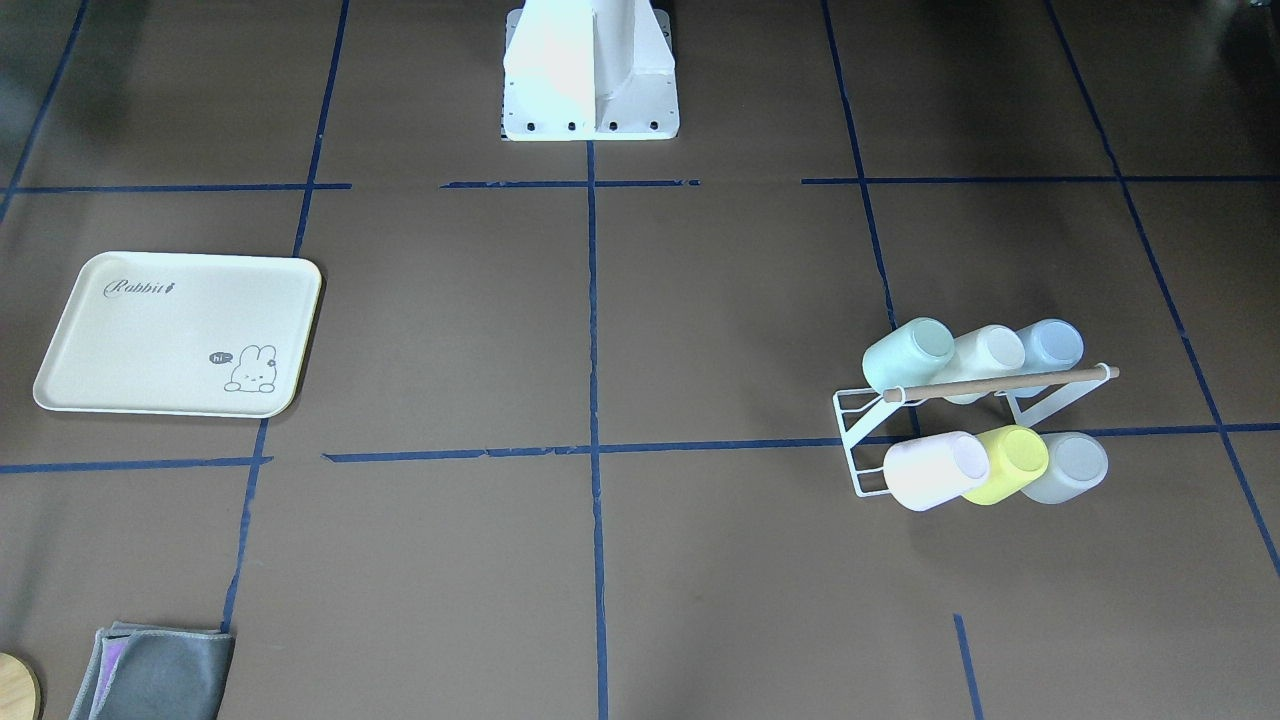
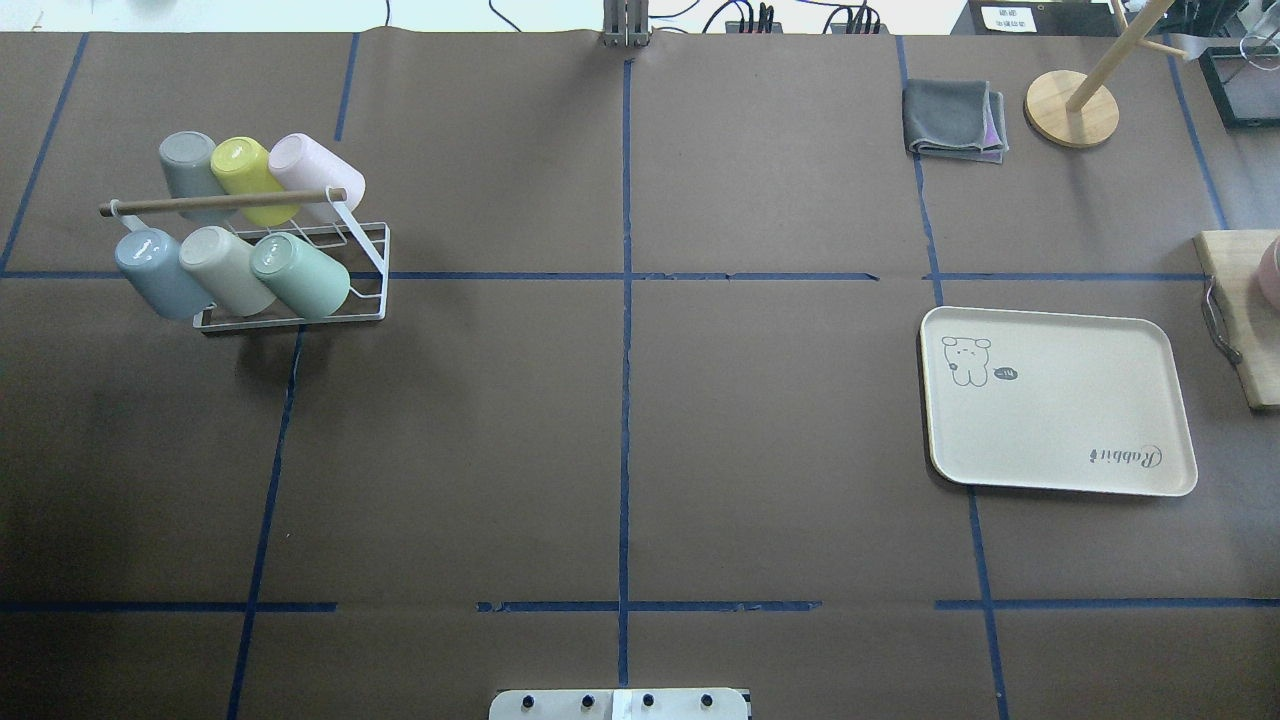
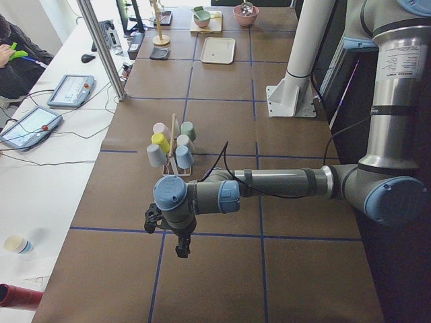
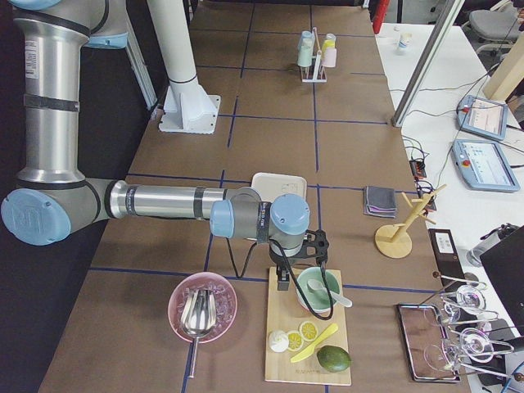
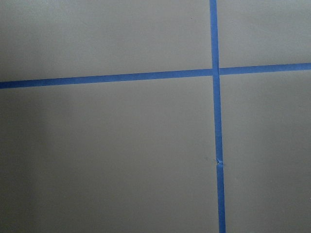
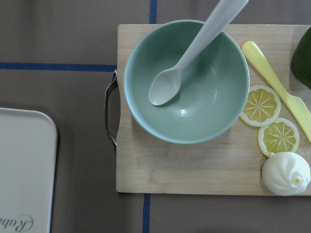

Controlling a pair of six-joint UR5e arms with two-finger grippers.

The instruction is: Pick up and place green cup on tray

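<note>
The green cup (image 1: pixel 908 355) (image 2: pixel 300 275) lies tilted on a white wire rack (image 1: pixel 862 440), at the end of the row nearer the robot, beside a cream cup and a pale blue one. The tray (image 1: pixel 150 340) (image 2: pixel 1060 420) lies bare on the table's other side; its corner (image 6: pixel 19 165) shows in the right wrist view. My left gripper (image 3: pixel 180 250) hangs over bare table short of the rack; it is open. My right gripper (image 4: pixel 283 282) hovers over a cutting board beyond the tray, open. No fingers show in either wrist view.
The rack also holds pink, lime and grey cups under a wooden bar (image 2: pixel 222 203). A cutting board (image 6: pixel 194 179) carries a green bowl (image 6: pixel 187 80) with a spoon, lemon slices and a knife. A grey cloth (image 2: pixel 953 120), a wooden stand (image 2: pixel 1071 108) and a pink bowl (image 4: pixel 201 304) are nearby.
</note>
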